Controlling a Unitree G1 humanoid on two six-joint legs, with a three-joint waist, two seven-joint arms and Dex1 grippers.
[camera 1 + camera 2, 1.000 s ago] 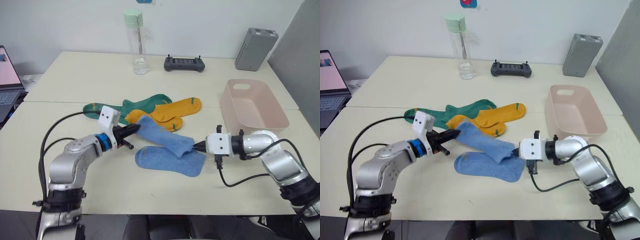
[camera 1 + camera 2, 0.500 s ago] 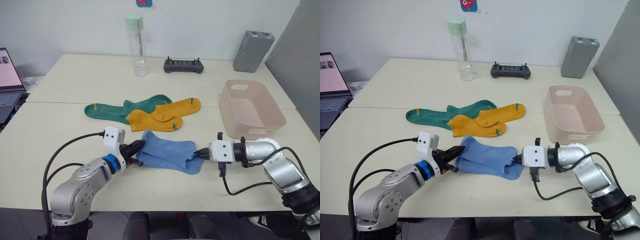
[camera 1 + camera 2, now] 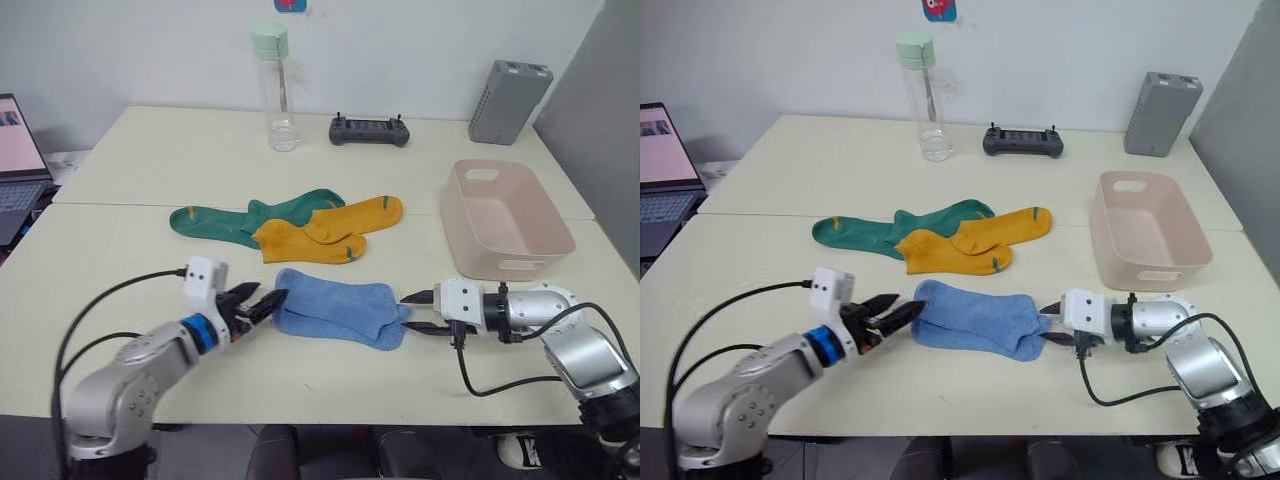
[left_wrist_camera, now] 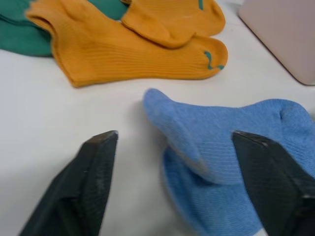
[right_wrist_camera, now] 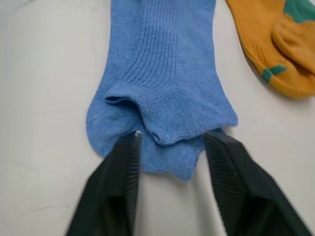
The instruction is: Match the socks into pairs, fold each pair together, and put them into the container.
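- Lying near the desk's front edge, the two blue socks (image 3: 338,311) are stacked, long axis running straight between the left gripper (image 3: 262,303) and right gripper (image 3: 419,311).
- Showing in the left wrist view, fingers (image 4: 93,172) are spreading apart, empty.
- Showing in the right wrist view, fingers (image 5: 120,172) are parting around the cuff; two yellow socks (image 5: 280,54) are lying beyond.
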